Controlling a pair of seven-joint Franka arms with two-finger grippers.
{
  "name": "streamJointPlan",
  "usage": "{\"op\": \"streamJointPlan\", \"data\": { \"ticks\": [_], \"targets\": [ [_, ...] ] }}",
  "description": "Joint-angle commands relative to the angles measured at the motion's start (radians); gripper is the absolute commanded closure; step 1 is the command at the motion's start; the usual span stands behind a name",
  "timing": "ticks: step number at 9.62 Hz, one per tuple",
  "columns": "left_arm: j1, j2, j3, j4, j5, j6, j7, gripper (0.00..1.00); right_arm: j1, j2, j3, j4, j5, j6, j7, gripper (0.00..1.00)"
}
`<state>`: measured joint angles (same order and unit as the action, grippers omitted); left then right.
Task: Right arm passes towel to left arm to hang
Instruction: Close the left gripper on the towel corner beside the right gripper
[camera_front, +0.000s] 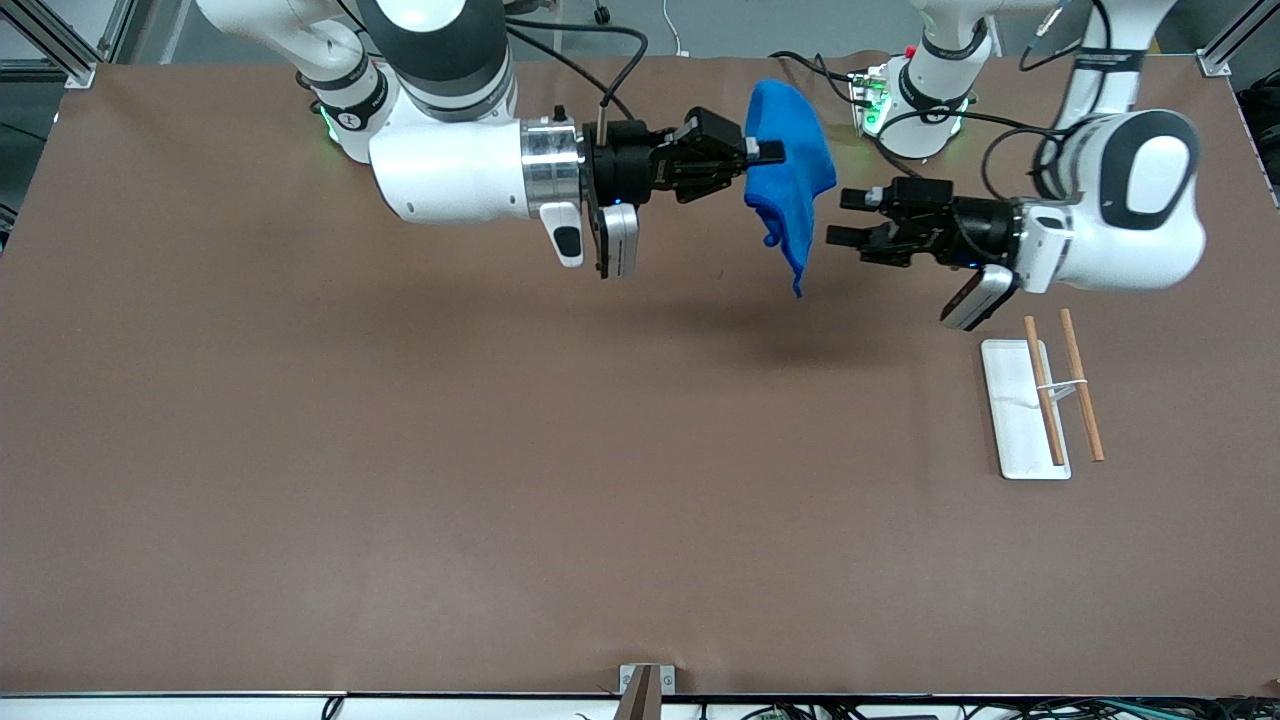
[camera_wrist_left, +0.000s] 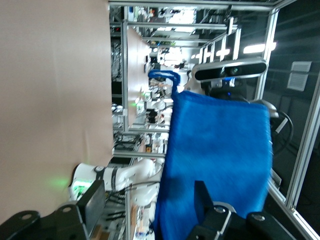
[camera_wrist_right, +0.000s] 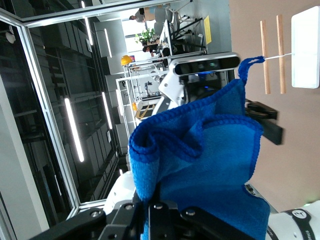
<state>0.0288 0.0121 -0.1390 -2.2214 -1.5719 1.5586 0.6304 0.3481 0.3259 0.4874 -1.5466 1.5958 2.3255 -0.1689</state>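
Above the desk, toward the arms' bases: right hand clamped on the towel's upper part, cloth hanging free in the air. Left hand just beside the towel, fingers spread wide, nothing between them. White rack with two wooden rods sits toward the left arm's end.

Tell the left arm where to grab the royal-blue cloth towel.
Take the free hanging edge of the royal-blue cloth towel, below the right end effector pinching its top. The left end effector is open beside it, so coming straight in sideways looks best.
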Motion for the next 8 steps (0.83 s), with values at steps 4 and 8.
{"op": "streamJointPlan", "data": {
  "ticks": [4, 8],
  "targets": [
    [0.013, -0.073, -0.005, -0.115, -0.129, -0.006, 0.037, 0.20, 0.054, 0.052, 0.000, 0.063, 0.035, 0.080, -0.014, 1.00],
    [0.017, -0.070, 0.032, -0.104, -0.131, -0.012, 0.049, 0.74, 0.055, 0.053, 0.000, 0.063, 0.033, 0.083, -0.014, 1.00]
  ]
}}
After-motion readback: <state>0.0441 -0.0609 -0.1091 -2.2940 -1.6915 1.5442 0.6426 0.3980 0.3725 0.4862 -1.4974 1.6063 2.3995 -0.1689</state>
